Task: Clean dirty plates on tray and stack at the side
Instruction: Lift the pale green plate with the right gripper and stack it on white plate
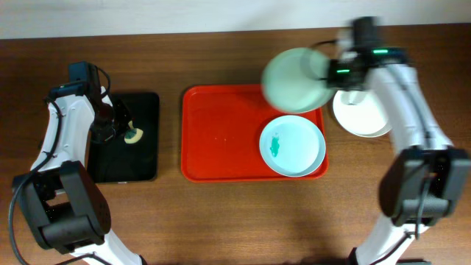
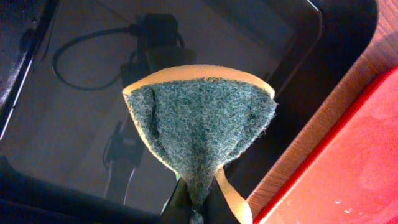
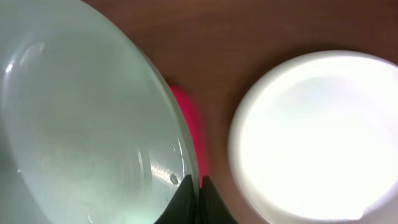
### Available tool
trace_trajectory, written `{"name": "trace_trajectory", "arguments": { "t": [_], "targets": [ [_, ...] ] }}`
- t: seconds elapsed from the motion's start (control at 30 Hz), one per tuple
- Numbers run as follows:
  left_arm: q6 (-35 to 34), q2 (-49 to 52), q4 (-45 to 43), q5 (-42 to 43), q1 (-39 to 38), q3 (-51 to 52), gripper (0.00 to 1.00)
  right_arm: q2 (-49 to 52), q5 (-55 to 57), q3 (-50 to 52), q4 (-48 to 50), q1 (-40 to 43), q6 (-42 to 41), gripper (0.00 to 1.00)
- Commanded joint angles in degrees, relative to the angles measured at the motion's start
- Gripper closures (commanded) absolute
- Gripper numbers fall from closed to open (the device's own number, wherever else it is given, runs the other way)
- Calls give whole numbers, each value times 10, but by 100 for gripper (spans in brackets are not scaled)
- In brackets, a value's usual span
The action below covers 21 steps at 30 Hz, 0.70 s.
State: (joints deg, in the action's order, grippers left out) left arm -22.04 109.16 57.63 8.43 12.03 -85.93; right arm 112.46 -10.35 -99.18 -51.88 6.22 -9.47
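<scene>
My right gripper is shut on the rim of a pale mint plate and holds it lifted and tilted above the red tray's back right corner; the same plate fills the left of the right wrist view, pinched at my fingertips. A second plate with a teal smear lies in the tray at front right. A white plate lies on the table right of the tray and also shows in the right wrist view. My left gripper is shut on a green and yellow sponge above the black tray.
The black tray lies left of the red tray, with a strip of bare wood between them. The sponge hangs over the black tray's middle. The table's back edge meets a white wall.
</scene>
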Motion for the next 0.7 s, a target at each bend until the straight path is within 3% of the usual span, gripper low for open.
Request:
{"name": "trace_trajectory", "arguments": {
  "t": [0.0,0.23,0.57,0.6,0.63,0.67],
  "targets": [
    [9,-14,-2,6,1,-4,100,15,-117,14,-14,102,-20,96],
    [9,-14,-5,6,1,-3,100,17,-116,87,30,236,-20,96],
    [9,-14,-5,6,1,-4,100,18,-115,219,191,241,-22,92],
    [9,-14,-5,6,1,-4,100,18,-115,219,194,241,-31,73],
    [9,-14,-5,6,1,-4,100,18,-116,219,194,241,-33,65],
    [9,-14,-5,6,1,-4,100,18,-120,217,194,241,-33,64]
  ]
}}
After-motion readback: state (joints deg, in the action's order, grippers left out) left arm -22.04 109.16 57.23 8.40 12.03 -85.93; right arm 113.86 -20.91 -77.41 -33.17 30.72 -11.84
